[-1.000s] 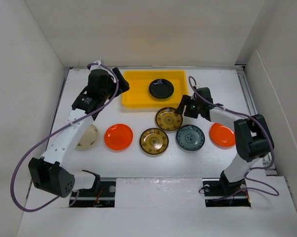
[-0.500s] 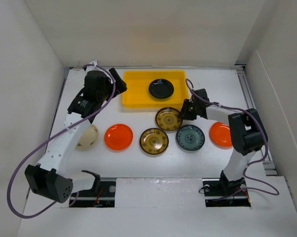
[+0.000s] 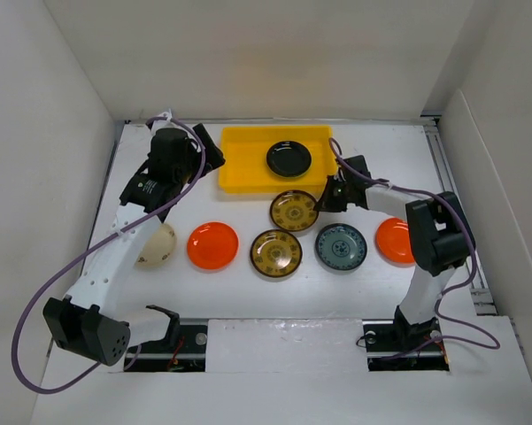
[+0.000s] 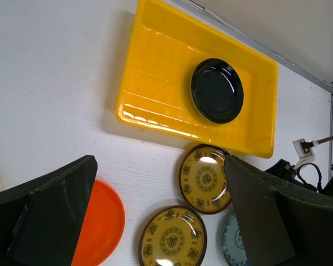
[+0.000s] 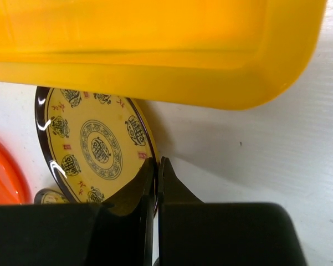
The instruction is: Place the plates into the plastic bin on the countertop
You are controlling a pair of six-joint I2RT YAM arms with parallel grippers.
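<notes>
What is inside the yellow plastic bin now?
Only the black plate, right of middle in the plastic bin. From above the left arm covers a bit of its left edge; the left wrist view shows it bare.

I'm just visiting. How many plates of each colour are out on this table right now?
Orange plates: 2
Yellow patterned plates: 2
Black plate, in the yellow bin: 1
Blue-grey patterned plate: 1
Cream plate, partly hidden: 1
Total: 7 plates in view
</notes>
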